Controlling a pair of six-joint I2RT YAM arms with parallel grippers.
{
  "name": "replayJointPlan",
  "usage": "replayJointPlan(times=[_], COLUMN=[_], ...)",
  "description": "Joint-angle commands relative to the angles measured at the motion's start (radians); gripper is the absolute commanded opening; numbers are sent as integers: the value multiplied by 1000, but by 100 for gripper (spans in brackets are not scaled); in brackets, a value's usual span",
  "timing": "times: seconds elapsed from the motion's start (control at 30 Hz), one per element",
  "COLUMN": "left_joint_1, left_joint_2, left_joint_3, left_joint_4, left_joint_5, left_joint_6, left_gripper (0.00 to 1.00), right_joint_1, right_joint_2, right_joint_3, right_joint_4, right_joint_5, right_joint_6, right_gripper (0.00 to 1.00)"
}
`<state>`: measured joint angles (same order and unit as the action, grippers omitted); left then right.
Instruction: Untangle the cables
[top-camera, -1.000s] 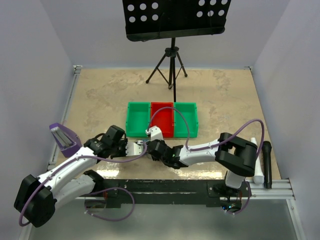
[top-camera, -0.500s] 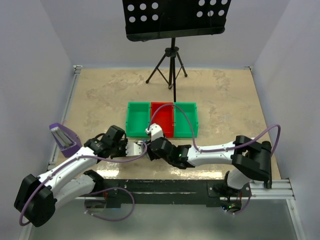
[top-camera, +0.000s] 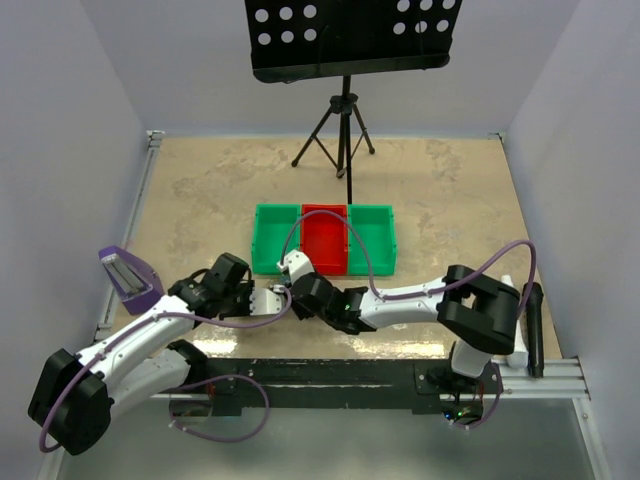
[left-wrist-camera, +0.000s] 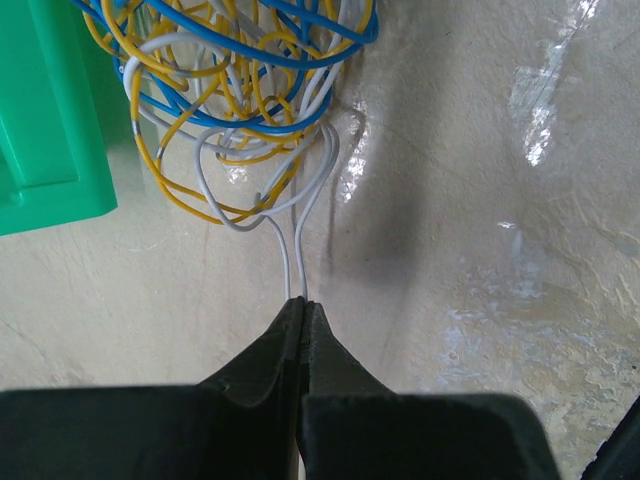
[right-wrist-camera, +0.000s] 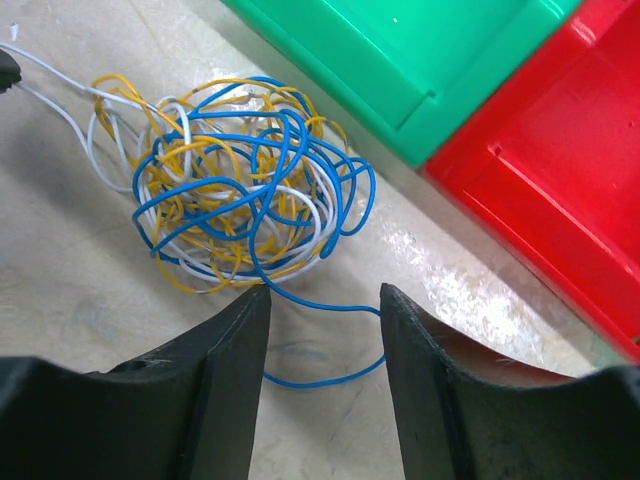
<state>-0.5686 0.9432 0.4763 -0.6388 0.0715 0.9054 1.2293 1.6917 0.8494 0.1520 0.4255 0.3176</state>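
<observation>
Tabletop (top-camera: 200, 190): beige, marbled stone pattern, glossy. Bright glare patches (left-wrist-camera: 540, 110) on it in left wrist view. Plain pale walls on three sides: left wall (top-camera: 60, 150), back wall (top-camera: 180, 70), right wall (top-camera: 590, 150). Black music stand (top-camera: 350, 40), perforated tray, on tripod (top-camera: 340, 140) at far edge, centre. Metal strip (top-camera: 135, 215) along tabletop's left edge. Black rail (top-camera: 330, 378) across near edge. Light even, shadows soft.
</observation>
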Motion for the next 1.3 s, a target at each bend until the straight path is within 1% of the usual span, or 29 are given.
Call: replayJointPlan(times=[0.0, 0.1, 0.27, 0.3, 0.37, 0.4, 0.63, 0.73, 0.8, 0.9, 1.07, 1.13, 1.27], left_joint_1=[1, 3, 7, 9, 13, 15, 26, 30, 32, 33, 33, 33, 35], left_joint_2=[-12, -29, -67, -67, -69, -70, -80, -90, -89, -80, -63, -55, -40], left_joint_3=[-1, 2, 28, 38, 50, 57, 100, 126, 149, 202, 281, 306, 352], left_joint_4=[48, 56, 57, 57, 57, 54, 27, 8, -1, -31, -85, -114, -173], left_joint_5=[5, 14, 79, 92, 114, 119, 128, 114, 100, 94, 93, 80, 31], left_joint_6=[3, -6, -45, -54, -65, -68, -76, -77, -82, -88, -86, -70, -45], left_gripper=[0, 0, 0, 0, 0, 0, 0, 0, 0, 0, 0, 0, 0], right_joint_1=[16, 15, 16, 16, 16, 15, 15, 15, 15, 15, 15, 15, 15], right_joint_2=[19, 34, -3, -21, -64, -88, -280, -403, -495, -637, -854, -892, -894], right_joint_3=[50, 39, -45, -68, -122, -145, -263, -302, -305, -279, -165, -107, 16], right_joint_4=[93, 112, 188, 202, 231, 241, 215, 137, 60, -112, -371, -455, -670], right_joint_5=[-50, -71, -96, -97, -99, -93, -16, 64, 135, 254, 456, 524, 660], right_joint_6=[-52, -32, 34, 47, 84, 104, 268, 386, 457, 573, 679, 702, 788], right_gripper=[48, 40, 22, 18, 4, 0, 0, 0, 0, 0, 0, 0, 0])
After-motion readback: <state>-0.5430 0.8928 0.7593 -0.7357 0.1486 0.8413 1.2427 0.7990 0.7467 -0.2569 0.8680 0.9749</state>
